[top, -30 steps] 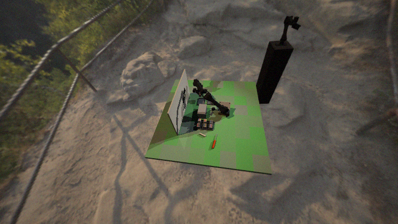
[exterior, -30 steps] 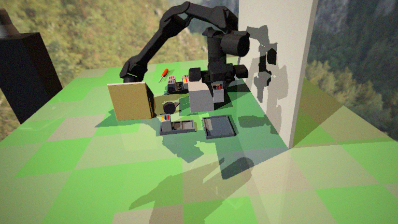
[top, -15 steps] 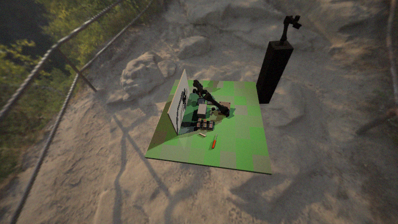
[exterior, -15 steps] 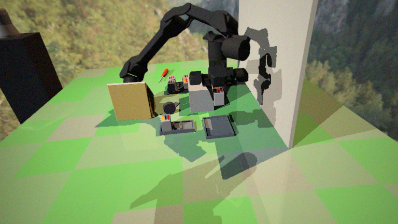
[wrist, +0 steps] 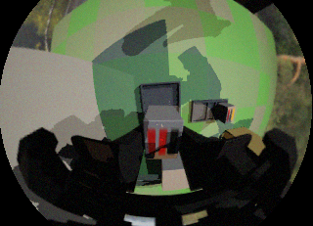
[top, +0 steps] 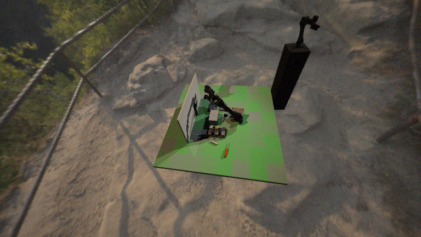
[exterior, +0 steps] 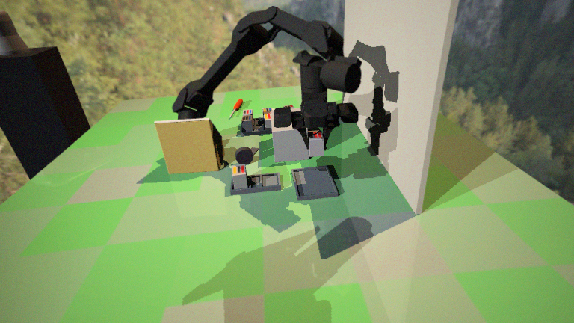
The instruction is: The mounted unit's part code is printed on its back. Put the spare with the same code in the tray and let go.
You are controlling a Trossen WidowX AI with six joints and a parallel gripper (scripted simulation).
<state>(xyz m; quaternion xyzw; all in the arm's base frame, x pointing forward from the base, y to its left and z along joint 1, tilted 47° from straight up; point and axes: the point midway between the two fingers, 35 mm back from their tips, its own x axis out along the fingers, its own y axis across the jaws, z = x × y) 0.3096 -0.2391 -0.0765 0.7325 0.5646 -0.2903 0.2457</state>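
The hand (exterior: 315, 135) is clamped on a small grey spare (exterior: 315, 143), held above the worktop; the tray (exterior: 315, 182) sits unfilled, so placing and releasing remain.

Sunlit sandy ground (top: 310, 197), rope fence (top: 46, 63)

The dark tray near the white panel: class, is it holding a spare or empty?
Empty. The tray shows only its bare grey floor, while the hand holds the spare above the mat, short of it.
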